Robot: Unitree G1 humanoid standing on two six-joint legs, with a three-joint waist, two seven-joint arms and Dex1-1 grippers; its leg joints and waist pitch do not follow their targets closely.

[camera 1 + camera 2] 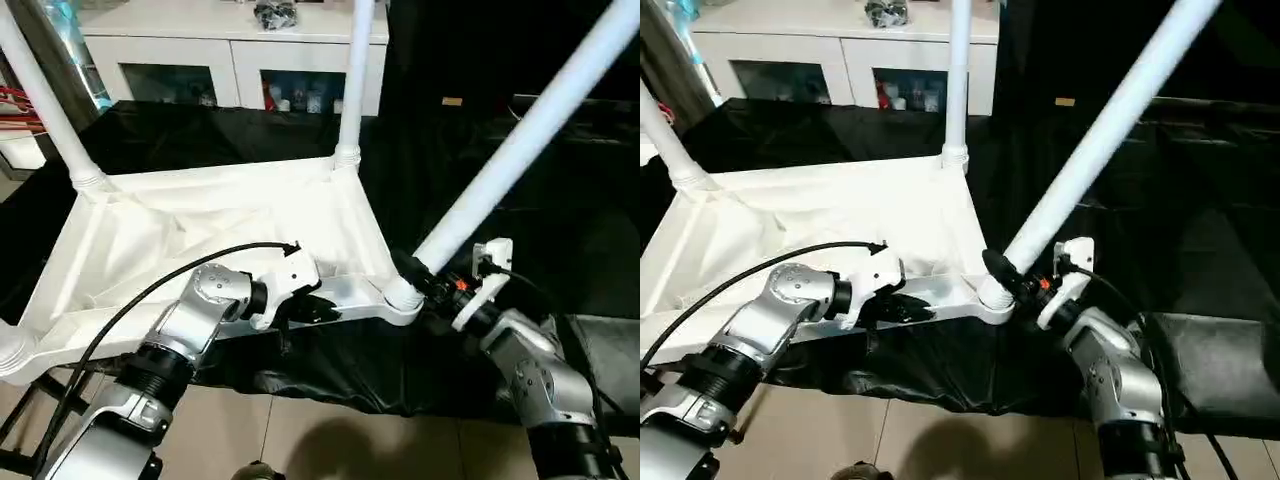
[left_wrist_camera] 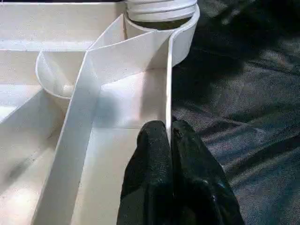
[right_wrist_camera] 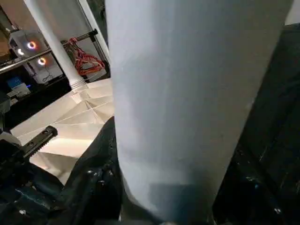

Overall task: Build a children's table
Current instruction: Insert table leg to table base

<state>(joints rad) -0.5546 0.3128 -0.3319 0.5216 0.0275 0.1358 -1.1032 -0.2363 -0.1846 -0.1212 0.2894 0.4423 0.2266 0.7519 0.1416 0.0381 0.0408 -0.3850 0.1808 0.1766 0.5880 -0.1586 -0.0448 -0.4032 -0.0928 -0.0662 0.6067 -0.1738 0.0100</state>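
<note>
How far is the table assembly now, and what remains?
Two far legs stand in the upturned tabletop. The right gripper holds the near-right leg, tilted in its corner socket; the left gripper pinches the rim. Left: straightening this leg; the near-left corner is cut off.

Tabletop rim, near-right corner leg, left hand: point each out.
tabletop [image 1: 200, 235], left eye view: on the ribbed underside, facing up.
near-right leg [image 1: 520, 140], left eye view: mid-shaft of the leaning tube.
left hand [image 2: 169, 140], left wrist view: at the black fingertips, shut on the tabletop's thin rim wall.
</note>
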